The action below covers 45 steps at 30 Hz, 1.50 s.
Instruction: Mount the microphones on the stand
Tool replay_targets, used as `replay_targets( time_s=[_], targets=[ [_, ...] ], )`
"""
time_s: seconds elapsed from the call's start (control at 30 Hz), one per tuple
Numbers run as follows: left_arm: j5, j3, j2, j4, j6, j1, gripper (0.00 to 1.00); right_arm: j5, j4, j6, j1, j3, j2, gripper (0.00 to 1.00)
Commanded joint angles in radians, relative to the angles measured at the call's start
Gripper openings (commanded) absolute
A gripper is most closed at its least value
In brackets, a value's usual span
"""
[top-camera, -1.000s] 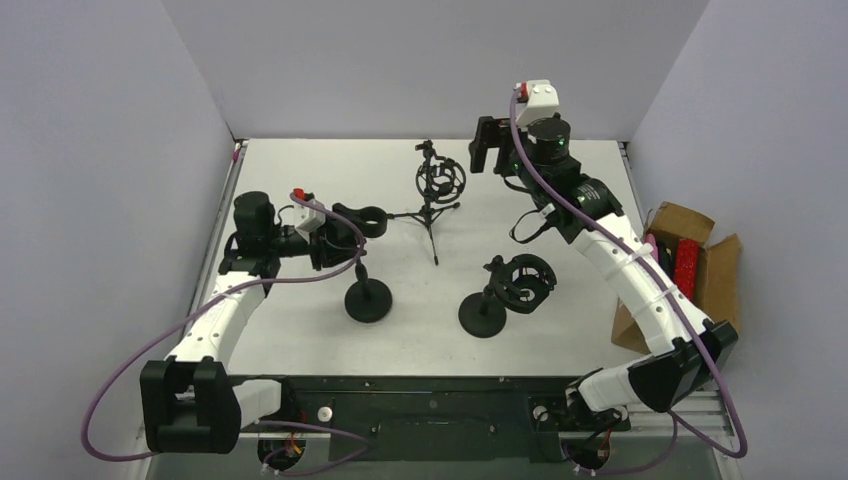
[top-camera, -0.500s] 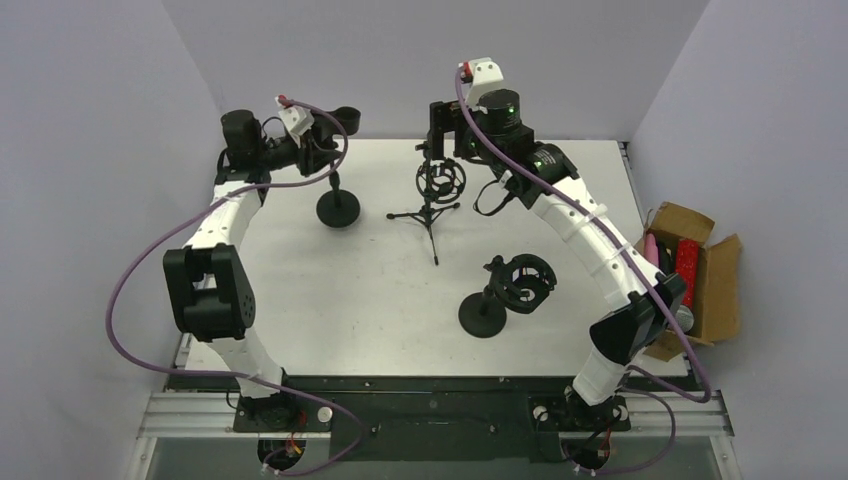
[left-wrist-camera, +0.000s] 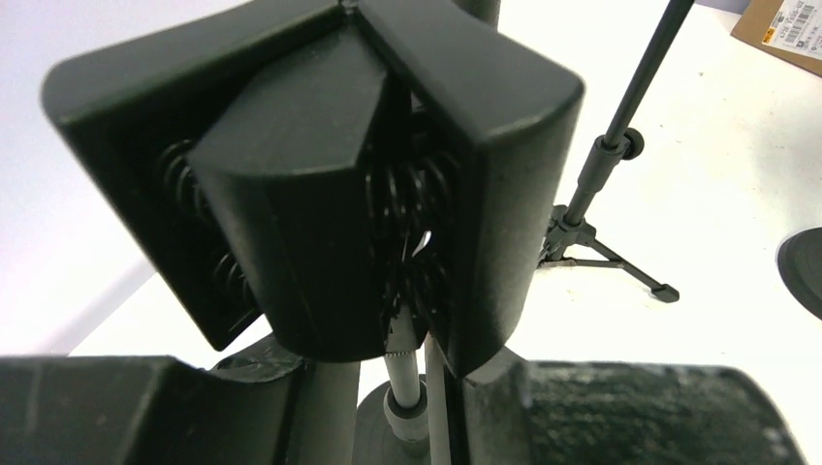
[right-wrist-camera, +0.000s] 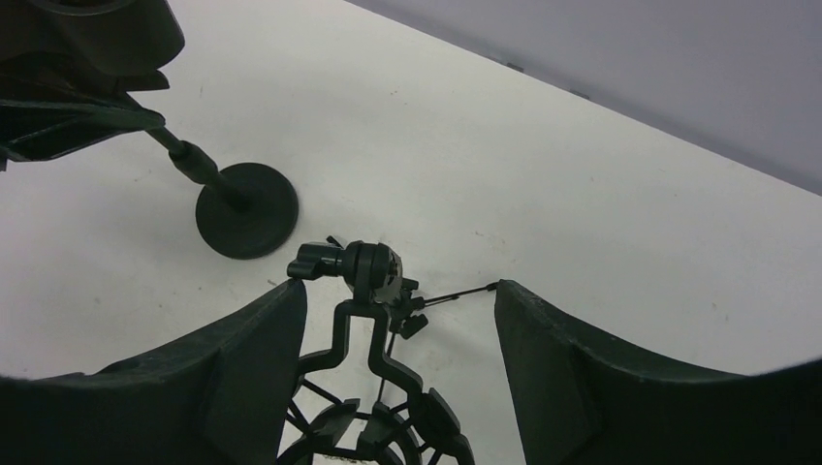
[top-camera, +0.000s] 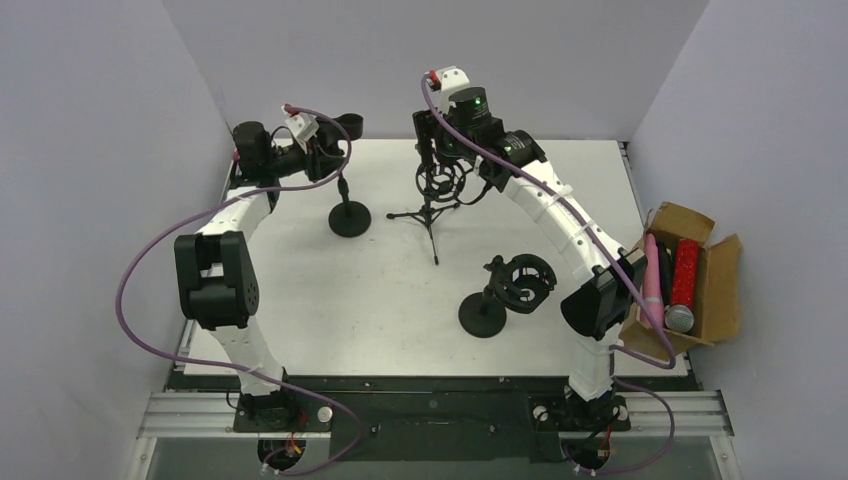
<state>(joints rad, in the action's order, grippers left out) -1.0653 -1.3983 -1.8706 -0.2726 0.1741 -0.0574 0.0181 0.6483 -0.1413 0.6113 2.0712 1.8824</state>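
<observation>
Black stands are being readied; no microphone is fitted yet. The left tool (left-wrist-camera: pixel 407 402) is clamped on the pole of the clip stand (top-camera: pixel 349 218), upper left. The right tool (right-wrist-camera: pixel 397 320) is held apart around the top of the tripod stand (top-camera: pixel 440 182). The microphones (top-camera: pixel 684 272) are seen in the cardboard box (top-camera: pixel 722 290), right edge. Next, one likely must be fetched.

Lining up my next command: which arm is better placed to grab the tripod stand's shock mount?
Right. The right gripper hangs open, straddling the tripod stand's mount. The left gripper is shut on the round-base stand, off to the left, so it is not free.
</observation>
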Motion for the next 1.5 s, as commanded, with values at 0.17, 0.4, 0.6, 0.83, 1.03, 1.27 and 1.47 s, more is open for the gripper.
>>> replay_targets(
  time_s=[0.17,0.4,0.6,0.83,1.03,1.27,1.47],
  targets=[
    [-0.042,0.017,0.017,-0.214,-0.067,-0.005,0.0,-0.06,0.068,0.062,-0.013,0.131,0.074,0.46],
    [-0.039,0.02,0.005,-0.239,-0.059,0.003,0.0,-0.124,0.072,0.081,-0.012,0.123,0.085,0.38],
    [-0.026,0.002,-0.019,-0.263,-0.07,0.015,0.0,-0.091,0.016,0.086,-0.022,0.101,0.087,0.0],
    [-0.005,-0.106,-0.092,-0.289,-0.088,0.032,0.0,0.056,-0.129,0.098,-0.071,0.127,0.076,0.0],
    [0.032,-0.181,-0.164,-0.285,-0.04,0.039,0.0,0.124,-0.16,0.121,-0.106,0.23,0.135,0.0],
    [0.08,-0.202,-0.2,-0.291,-0.069,0.043,0.24,0.125,-0.161,0.074,-0.132,0.242,0.181,0.0],
    [0.062,-0.16,-0.164,-0.284,-0.095,0.04,0.98,0.11,-0.152,0.03,-0.137,0.245,0.205,0.0]
  ],
)
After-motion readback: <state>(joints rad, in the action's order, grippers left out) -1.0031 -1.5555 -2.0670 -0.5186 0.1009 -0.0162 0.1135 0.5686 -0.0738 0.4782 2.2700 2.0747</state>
